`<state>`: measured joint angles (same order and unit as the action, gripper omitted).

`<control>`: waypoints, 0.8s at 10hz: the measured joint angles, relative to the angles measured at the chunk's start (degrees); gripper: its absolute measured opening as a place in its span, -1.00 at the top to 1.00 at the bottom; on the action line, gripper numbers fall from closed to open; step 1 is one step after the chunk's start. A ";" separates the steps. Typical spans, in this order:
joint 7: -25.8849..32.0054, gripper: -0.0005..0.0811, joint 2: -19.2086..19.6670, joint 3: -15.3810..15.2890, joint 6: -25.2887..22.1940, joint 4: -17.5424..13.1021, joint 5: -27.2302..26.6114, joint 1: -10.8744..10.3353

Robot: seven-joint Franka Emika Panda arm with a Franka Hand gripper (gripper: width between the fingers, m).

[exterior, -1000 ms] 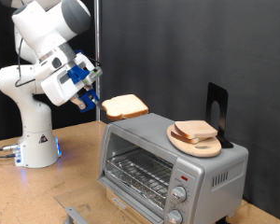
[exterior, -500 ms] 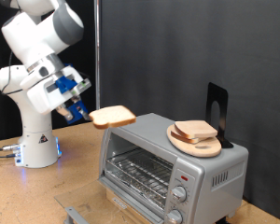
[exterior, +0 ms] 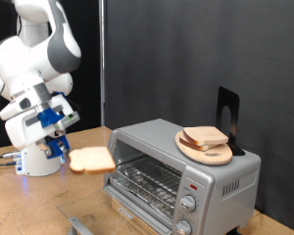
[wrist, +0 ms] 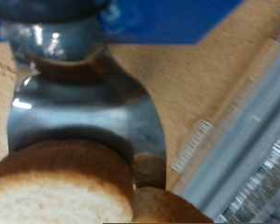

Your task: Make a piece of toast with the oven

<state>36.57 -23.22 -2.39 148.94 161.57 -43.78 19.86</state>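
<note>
The slice of bread is carried on a spatula held by the gripper, low down and just beside the oven, off its front corner on the exterior view's left. The slice lies roughly flat, at about the height of the oven's wire rack, and is not yet inside. In the wrist view a metal spatula blade is seen under the bread, with the rack bars close alongside.

The oven door appears to be open, since the rack shows bare from the front. On top of the oven a round wooden board carries two more slices, untouched.

For this step to go well, the bread would best be kept level and lined up squarely with the oven's opening, so that its far edge clears the frame and slides onto the rack without catching on the wires. Because the bread only rests on the spatula, a tilt could let the slice sag or slip.

Compared with half a second ago, the arm has been lowered and drawn back from the oven; the bread, then level with the oven's top, now hangs at rack height.
</note>
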 joint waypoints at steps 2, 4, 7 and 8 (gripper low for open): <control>6.53 -0.08 6.34 0.29 4.13 -1.08 -5.49 -1.02; 8.84 -0.08 8.96 0.38 4.66 -2.27 -7.08 -1.30; 11.66 -0.08 8.96 0.08 1.71 -3.46 -5.68 -1.45; 12.83 -0.08 9.00 0.00 0.08 -4.45 -4.32 -1.58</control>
<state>49.40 -14.22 -2.39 149.02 157.12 -48.11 18.28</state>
